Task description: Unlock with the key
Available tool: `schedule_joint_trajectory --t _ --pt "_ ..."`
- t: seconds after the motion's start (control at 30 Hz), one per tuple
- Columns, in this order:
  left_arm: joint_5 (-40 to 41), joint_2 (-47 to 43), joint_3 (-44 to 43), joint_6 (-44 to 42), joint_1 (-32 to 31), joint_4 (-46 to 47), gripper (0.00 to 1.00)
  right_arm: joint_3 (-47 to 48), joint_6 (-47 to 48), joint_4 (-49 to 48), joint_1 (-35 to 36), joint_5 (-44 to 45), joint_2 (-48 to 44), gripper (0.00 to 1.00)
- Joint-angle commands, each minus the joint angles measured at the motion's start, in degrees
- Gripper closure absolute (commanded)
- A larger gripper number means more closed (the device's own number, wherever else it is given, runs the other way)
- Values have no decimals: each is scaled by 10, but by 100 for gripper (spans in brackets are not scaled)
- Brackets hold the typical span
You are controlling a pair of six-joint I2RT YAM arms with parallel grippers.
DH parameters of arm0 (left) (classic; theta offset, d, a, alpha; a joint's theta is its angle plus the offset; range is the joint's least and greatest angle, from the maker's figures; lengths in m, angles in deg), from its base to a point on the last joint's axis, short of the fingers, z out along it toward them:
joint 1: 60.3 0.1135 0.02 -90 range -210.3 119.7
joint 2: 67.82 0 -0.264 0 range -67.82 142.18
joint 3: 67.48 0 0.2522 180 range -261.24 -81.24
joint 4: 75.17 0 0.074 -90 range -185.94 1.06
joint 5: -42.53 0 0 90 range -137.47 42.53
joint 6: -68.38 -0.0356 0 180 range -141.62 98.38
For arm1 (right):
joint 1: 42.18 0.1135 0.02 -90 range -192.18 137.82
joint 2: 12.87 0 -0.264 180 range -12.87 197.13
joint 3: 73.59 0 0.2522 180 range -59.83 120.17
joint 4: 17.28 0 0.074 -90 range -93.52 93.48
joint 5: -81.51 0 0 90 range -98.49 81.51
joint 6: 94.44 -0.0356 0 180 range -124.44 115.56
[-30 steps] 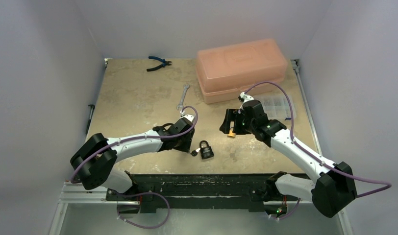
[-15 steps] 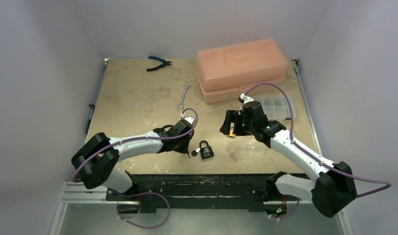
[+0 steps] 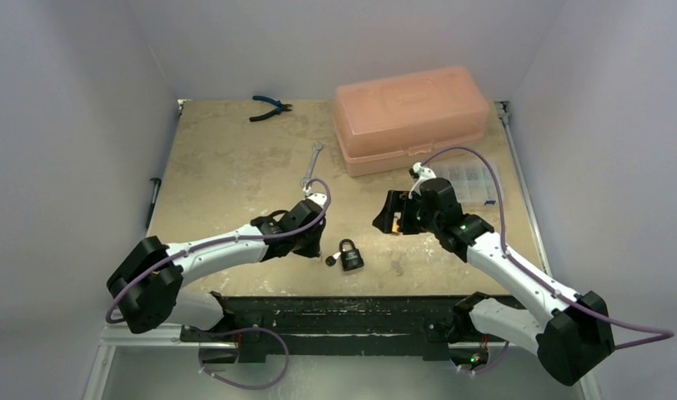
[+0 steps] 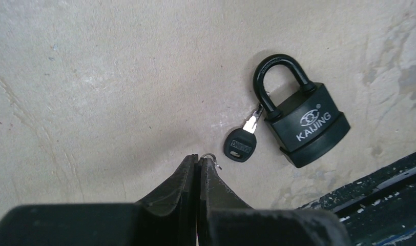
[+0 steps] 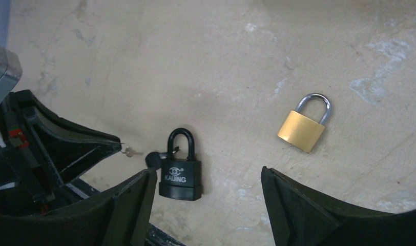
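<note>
A black KAIJING padlock [image 4: 303, 125] lies flat near the table's front edge, shackle closed; it also shows in the top view [image 3: 349, 256] and the right wrist view [image 5: 181, 173]. A black-headed key [image 4: 241, 143] lies beside it, its blade touching the shackle. My left gripper [image 4: 199, 160] is shut just left of the key, with a small silver key ring [image 4: 210, 157] pinched at its tip. My right gripper [image 5: 205, 174] is open and empty, hovering above the table. A brass padlock [image 5: 304, 125] lies ahead of it.
An orange plastic box [image 3: 412, 117] stands at the back right, with a clear organiser [image 3: 473, 183] in front of it. A wrench [image 3: 311, 167] and blue pliers [image 3: 270, 107] lie further back. The black front rail [image 3: 343, 304] runs right below the black padlock.
My left gripper has risen slightly. My right gripper has barely moved. The black padlock and key have not moved.
</note>
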Motion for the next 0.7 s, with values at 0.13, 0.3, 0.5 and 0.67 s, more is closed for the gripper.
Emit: schedule_joint_trajectory --t 0.13,0.3,0.5,0.67 --pt "10 -65 -64 7 -1 -39 100 -52 -5 -140 2 -116 -84 18" --pt "12 -80 -109 31 -1 -70 100 -103 -17 -268 2 -195 -127 20" --pt "13 -83 -177 71 -1 -107 100 -192 -54 -468 2 -229 -155 23" --pt "12 -79 -218 95 -1 -134 100 -270 -63 -651 17 -222 -169 25"
